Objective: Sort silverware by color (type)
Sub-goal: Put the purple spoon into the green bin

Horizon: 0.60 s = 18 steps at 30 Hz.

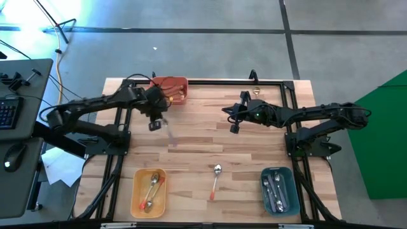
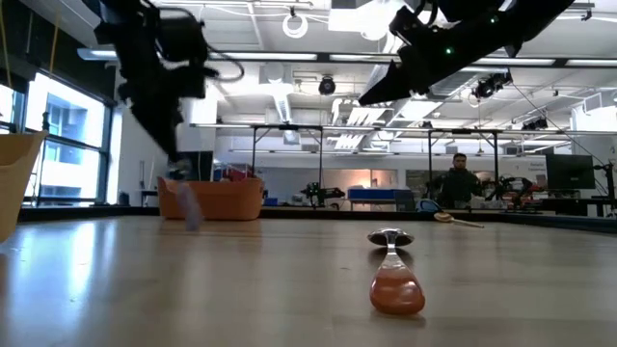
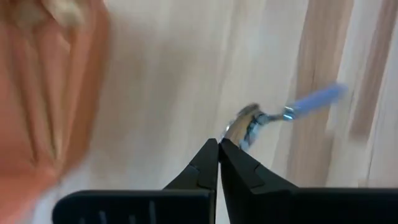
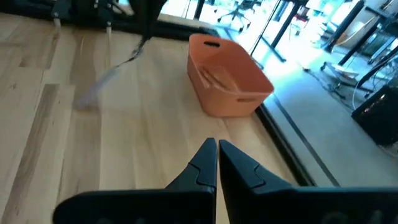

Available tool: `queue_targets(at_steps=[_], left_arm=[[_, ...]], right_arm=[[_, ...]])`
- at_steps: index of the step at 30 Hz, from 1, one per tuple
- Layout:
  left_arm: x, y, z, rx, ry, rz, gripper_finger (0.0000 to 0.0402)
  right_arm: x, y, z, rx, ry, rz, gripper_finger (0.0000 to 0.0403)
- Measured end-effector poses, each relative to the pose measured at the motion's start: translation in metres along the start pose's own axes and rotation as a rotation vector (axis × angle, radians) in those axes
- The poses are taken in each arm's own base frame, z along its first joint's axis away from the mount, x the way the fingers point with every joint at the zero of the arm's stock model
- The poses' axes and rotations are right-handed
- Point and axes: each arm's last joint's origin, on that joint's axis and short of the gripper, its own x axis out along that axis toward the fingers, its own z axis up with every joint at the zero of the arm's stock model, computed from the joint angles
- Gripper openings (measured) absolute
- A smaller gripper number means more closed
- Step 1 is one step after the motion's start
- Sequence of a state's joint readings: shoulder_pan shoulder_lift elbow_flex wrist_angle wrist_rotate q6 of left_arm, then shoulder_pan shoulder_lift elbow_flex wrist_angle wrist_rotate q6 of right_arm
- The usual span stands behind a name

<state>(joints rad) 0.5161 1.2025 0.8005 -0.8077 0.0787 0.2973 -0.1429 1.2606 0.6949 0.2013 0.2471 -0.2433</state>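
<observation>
Left gripper clamped on purple-handled spoon by its bowl, just beside red bin. Spoon blurred, contact hard to make out. Right gripper pinched together, holding nothing, well apart. Orange-handled spoon far off between yellow bin and teal bin. Bare table between.

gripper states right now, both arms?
Left end effector: closed on the bowl of a silver spoon with a purple handle.
Right end effector: closed, empty, above the table.
</observation>
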Motion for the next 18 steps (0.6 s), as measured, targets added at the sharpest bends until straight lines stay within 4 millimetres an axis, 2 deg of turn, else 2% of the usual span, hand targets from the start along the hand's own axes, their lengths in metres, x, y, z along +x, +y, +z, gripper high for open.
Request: queue_targets(at_steps=[5,10,13,18], left_arm=[[-0.014,-0.011,0.017,-0.12,-0.29,0.026,0.0001],[-0.009,-0.028,0.031,-0.093,-0.511,-0.003,0.0001],[-0.006,-0.037,0.035,-0.067,-0.611,-0.019,0.0001],[-0.005,-0.051,0.039,-0.044,-0.715,0.012,0.0001]], right_arm=[[-0.002,0.011,-0.005,0.079,0.052,0.04,0.0],[0.003,0.032,-0.018,0.218,0.07,0.122,0.0004],[0.012,0.046,-0.021,0.228,0.053,0.138,0.0029],[0.029,0.06,-0.013,0.274,0.023,0.159,0.0106]])
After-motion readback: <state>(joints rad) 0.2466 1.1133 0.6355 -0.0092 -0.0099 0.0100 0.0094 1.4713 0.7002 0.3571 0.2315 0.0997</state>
